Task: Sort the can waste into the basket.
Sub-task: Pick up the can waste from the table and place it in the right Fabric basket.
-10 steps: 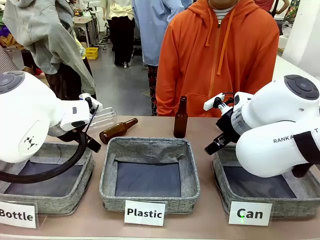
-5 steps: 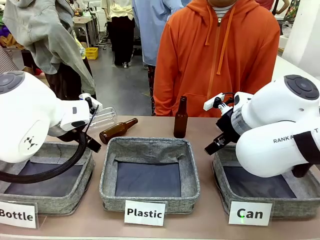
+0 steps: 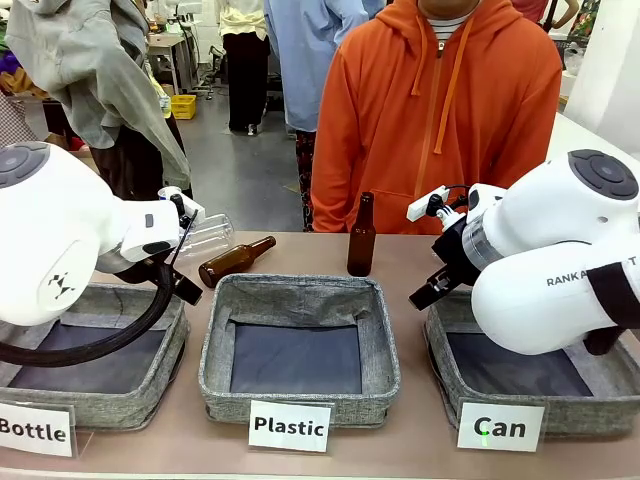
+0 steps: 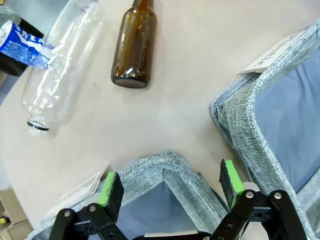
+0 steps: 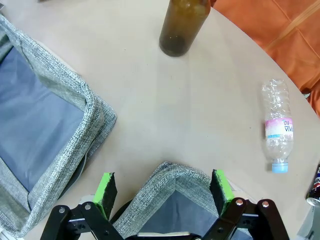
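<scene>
We are holding both claws spread wide, nothing between the pads: the left gripper (image 4: 169, 181) is hanging over a corner of the "Bottle" basket (image 3: 130, 405), the right gripper (image 5: 162, 189) over a corner of the "Can" basket (image 3: 590, 418). The blue and white can (image 4: 15, 37) is standing on the table just beside a clear plastic bottle (image 4: 60, 65). The black can (image 5: 314, 192) (cut off at the picture's edge) is resting on the table too, outside the basket.

Front camera low across table (image 3: 420, 262) toward person (image 3: 440, 110); wrist cameras close overhead, over corners of Bottle and Can baskets
</scene>
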Robot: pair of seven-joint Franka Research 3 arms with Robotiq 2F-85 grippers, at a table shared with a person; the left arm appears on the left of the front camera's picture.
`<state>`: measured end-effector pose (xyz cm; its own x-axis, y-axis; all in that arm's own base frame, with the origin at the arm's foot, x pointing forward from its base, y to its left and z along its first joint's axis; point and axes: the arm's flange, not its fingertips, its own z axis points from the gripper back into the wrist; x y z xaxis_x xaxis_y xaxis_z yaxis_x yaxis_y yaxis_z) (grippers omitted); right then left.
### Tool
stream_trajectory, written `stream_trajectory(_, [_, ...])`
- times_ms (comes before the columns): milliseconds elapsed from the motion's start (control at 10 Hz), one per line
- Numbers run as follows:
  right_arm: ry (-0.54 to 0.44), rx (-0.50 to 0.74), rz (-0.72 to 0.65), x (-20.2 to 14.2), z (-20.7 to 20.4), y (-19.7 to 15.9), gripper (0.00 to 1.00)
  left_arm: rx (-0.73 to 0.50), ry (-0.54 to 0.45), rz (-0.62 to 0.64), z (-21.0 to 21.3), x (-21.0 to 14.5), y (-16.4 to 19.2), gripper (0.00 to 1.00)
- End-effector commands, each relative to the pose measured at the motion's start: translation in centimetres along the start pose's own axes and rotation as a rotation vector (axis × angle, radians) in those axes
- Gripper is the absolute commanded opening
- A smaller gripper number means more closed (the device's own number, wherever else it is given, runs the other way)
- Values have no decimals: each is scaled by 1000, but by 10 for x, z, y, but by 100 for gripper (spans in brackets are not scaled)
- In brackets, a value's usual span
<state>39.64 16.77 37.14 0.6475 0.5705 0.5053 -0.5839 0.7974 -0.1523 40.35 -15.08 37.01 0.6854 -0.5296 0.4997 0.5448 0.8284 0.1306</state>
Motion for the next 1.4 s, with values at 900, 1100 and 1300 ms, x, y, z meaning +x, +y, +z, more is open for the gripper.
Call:
stream_trajectory(900, [-262,698,-618,-105,188,-78,100,-710,-265,158,202,-95,91,100])
stream_trajectory(1100, [-347,845,-814,-167,168,-126,100,-901,-470,409,187,-173,163,100])
stream_trajectory(1300, [-418,906,-1009,-214,143,-162,100,-976,-616,677,165,-227,202,100])
